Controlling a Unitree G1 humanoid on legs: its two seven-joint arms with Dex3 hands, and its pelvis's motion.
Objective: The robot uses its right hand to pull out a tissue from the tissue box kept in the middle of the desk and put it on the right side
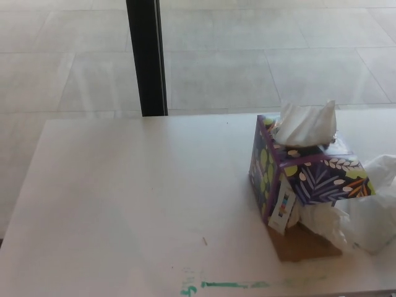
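Note:
A purple tissue box (297, 179) with leaf patterns stands on the pale desk (136, 198), right of the middle. A white tissue (305, 124) sticks up out of its top. Loose white tissues (359, 216) lie crumpled on the desk against the box's right and front sides, reaching the picture's right edge. Neither of my hands shows in the head view.
A brown cardboard piece (303, 244) lies under the box's front corner. A green mark (229, 285) runs along the desk's near edge. A black post (146, 55) rises behind the desk's far edge, with tiled floor (260, 49) beyond.

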